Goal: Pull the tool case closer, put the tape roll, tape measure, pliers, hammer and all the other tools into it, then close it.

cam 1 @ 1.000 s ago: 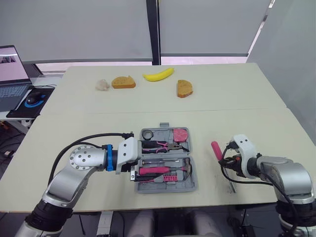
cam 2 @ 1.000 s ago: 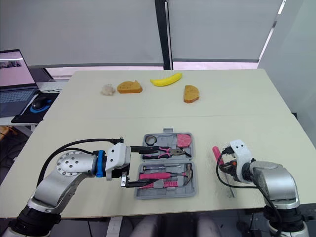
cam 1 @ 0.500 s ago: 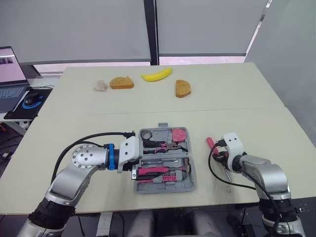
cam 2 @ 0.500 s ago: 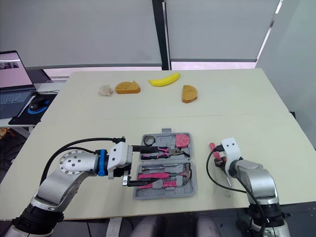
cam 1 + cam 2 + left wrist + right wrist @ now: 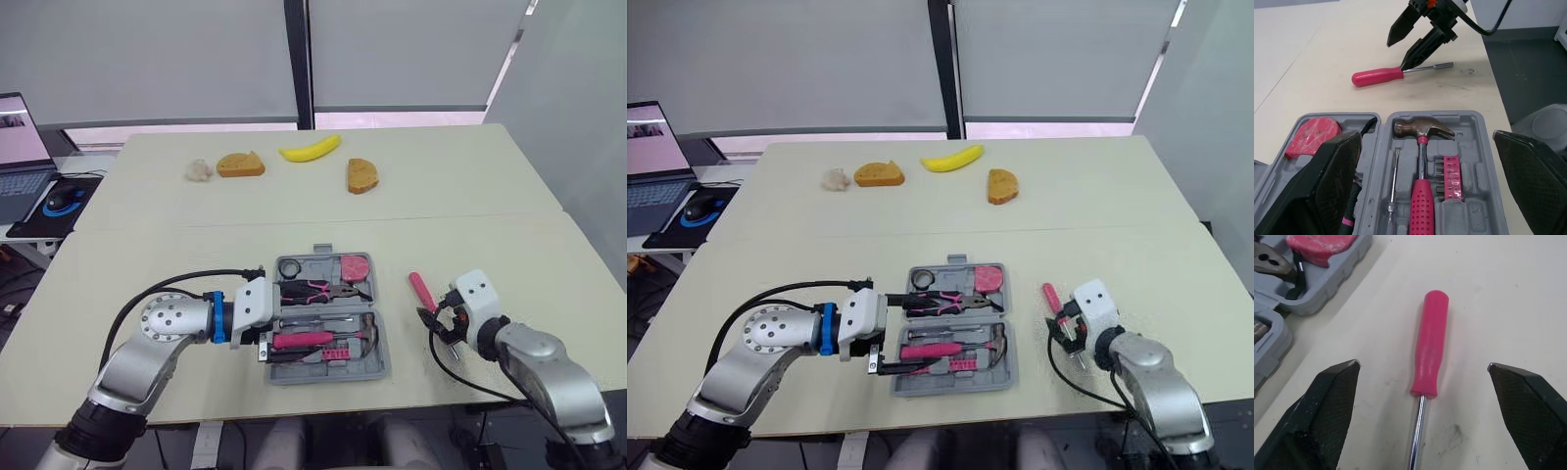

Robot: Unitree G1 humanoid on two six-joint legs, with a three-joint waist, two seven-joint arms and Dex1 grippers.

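The grey tool case (image 5: 328, 374) lies open at the table's front middle. In it are the black tape roll (image 5: 291, 267), pink tape measure (image 5: 356, 266), pliers (image 5: 318, 289) and hammer (image 5: 1422, 129). A pink-handled screwdriver (image 5: 421, 291) lies flat on the table just right of the case. My right gripper (image 5: 434, 325) is open over its metal shaft, fingers spread to either side of the tool (image 5: 1431, 342), holding nothing. My left gripper (image 5: 274, 323) is open at the case's left edge, one finger over the pliers row, the other by the hammer row.
Along the far side of the table lie a banana (image 5: 310, 149), two bread slices (image 5: 241, 164) (image 5: 362, 175) and a small white lump (image 5: 200, 169). A laptop (image 5: 22, 147) and a mouse (image 5: 61, 199) sit on a side table at far left. The table's front edge is close behind my right gripper.
My right gripper has gone from nearly shut on the screwdriver to wide open, and the screwdriver now lies free on the table. The left arm has stayed by the case.
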